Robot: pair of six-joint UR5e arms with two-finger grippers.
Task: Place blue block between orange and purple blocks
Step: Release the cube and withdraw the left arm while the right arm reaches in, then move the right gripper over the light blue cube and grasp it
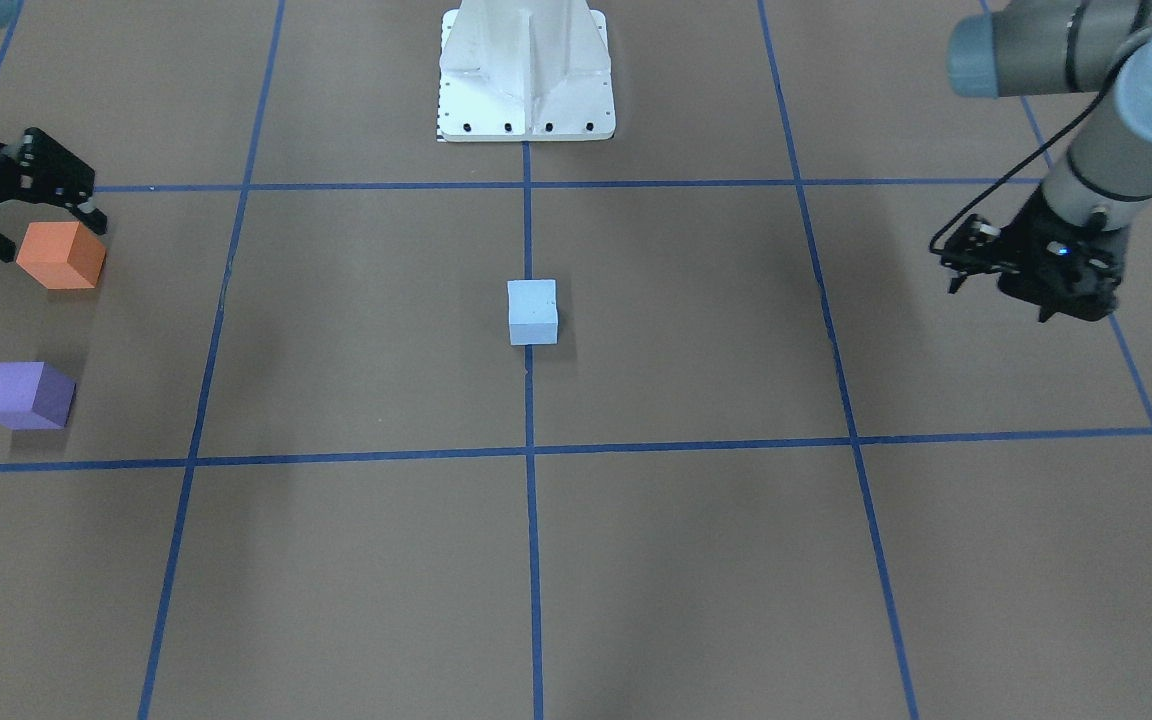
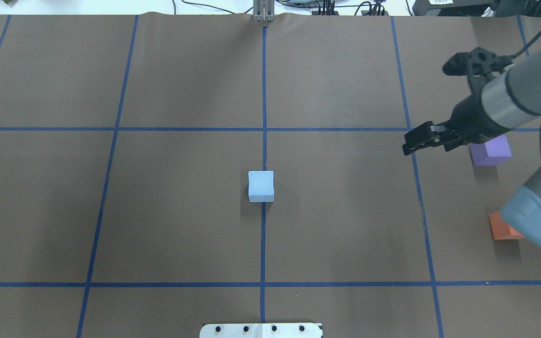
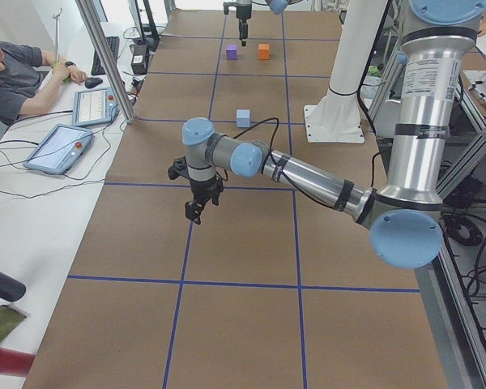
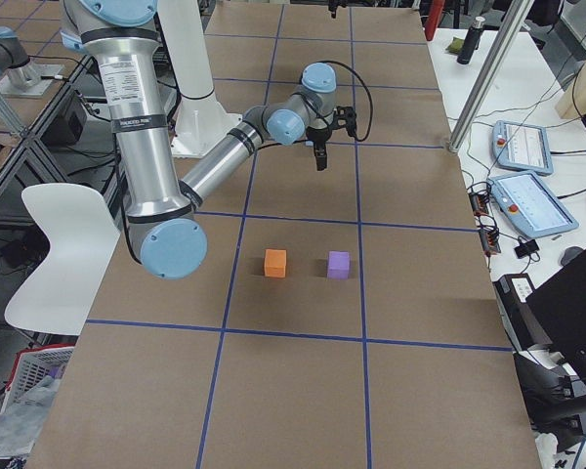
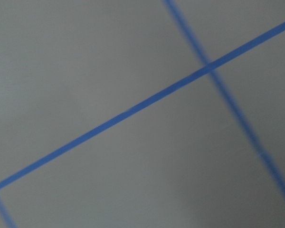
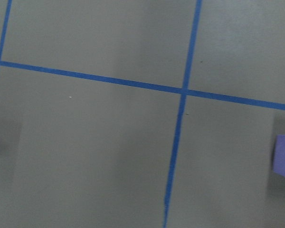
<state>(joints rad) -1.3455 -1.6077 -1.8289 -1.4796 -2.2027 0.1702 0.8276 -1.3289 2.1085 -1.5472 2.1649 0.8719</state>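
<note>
Hovering near the purple block (image 2: pixel 490 151), right gripper (image 2: pixel 409 144) is spread, empty. Blue block (image 2: pixel 261 186) sits mid-table, ungrasped, well apart from the orange block (image 2: pixel 503 227); the gap there looks like its slot. Left gripper (image 3: pixel 194 212) parked aside, its jaws open.

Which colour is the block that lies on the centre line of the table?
Light blue. This blue block shows best in the overhead exterior view.

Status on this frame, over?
Right gripper open, empty. Left gripper: open. Blue block untouched, mid-table. Gap between orange block and purple block unobstructed.
</note>
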